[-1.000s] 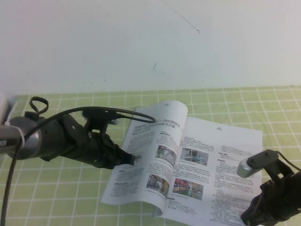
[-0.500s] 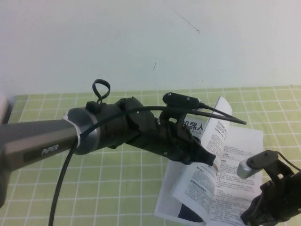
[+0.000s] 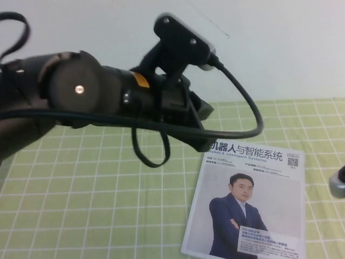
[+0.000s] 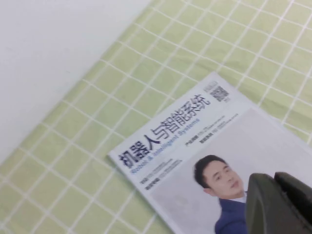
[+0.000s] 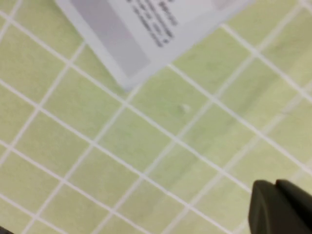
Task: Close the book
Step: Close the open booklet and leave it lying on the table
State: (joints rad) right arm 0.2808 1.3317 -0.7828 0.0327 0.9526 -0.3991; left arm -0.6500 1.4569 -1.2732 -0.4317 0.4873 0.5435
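The book point(image 3: 253, 189) lies shut and flat on the green checked cloth at the right, its cover with a man in a blue suit facing up. My left arm point(image 3: 108, 97) is raised above the table, left of the book. In the left wrist view my left gripper point(image 4: 274, 178) hovers over the cover point(image 4: 195, 141), fingers together and holding nothing. My right gripper point(image 5: 275, 184) is shut and empty over bare cloth, with a corner of the book point(image 5: 146, 29) a short way off. In the high view only a grey sliver of the right arm point(image 3: 339, 188) shows at the right edge.
The green cloth with white grid lines point(image 3: 97, 205) covers the table. A white wall point(image 3: 280, 48) rises behind its far edge. The left arm's cable point(image 3: 242, 108) loops above the book's top edge.
The left arm swept the open pages over to the right, and the book went from open to shut, cover up. The arm then rose. The right arm drew back to the right edge.
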